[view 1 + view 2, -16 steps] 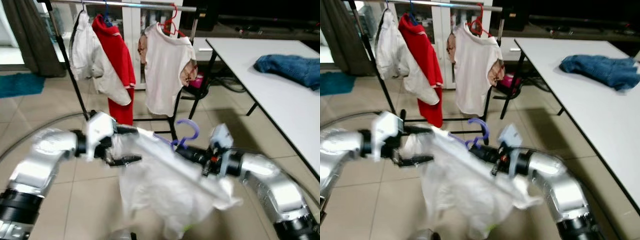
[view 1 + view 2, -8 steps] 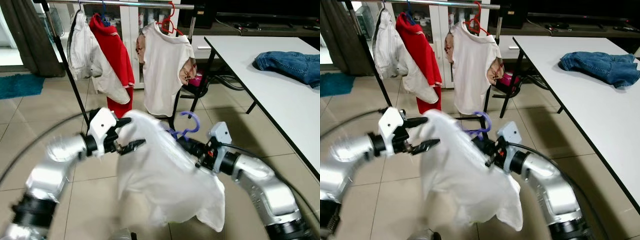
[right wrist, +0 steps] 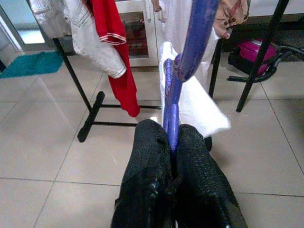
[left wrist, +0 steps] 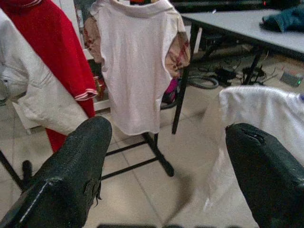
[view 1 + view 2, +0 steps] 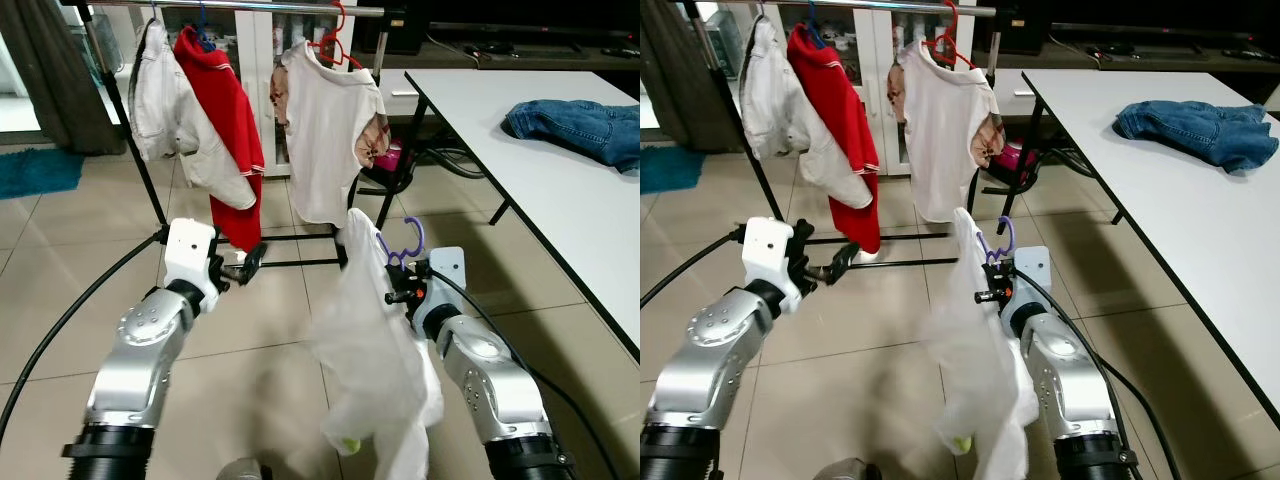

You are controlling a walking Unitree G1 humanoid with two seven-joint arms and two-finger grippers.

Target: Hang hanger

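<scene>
The right gripper [image 3: 172, 137] pinches the purple hanger [image 5: 403, 243] tight between its two fingers, and the white shirt [image 5: 372, 340] on that hanger hangs down in front of the right arm. The left gripper [image 5: 243, 266] is held wide apart with nothing in it, out to the left of the hanger and well clear of it.

Taking the rack [image 5: 135, 155] as the landmark: the table [image 5: 540, 170] stands to its right, with blue jeans [image 5: 575, 122] lying on top. On the rack's rail hang three garments, from left to right a white jacket [image 5: 165, 95], a red top [image 5: 225, 110] and a white tee [image 5: 325, 130]; the tee is on a red hanger [image 5: 340, 40]. The purple hanger with its shirt is below and in front of the rail, nearest the tee, and touches no part of the rack. A pink thing [image 5: 396, 160] sits on the floor behind the rack, low beside the tee.
</scene>
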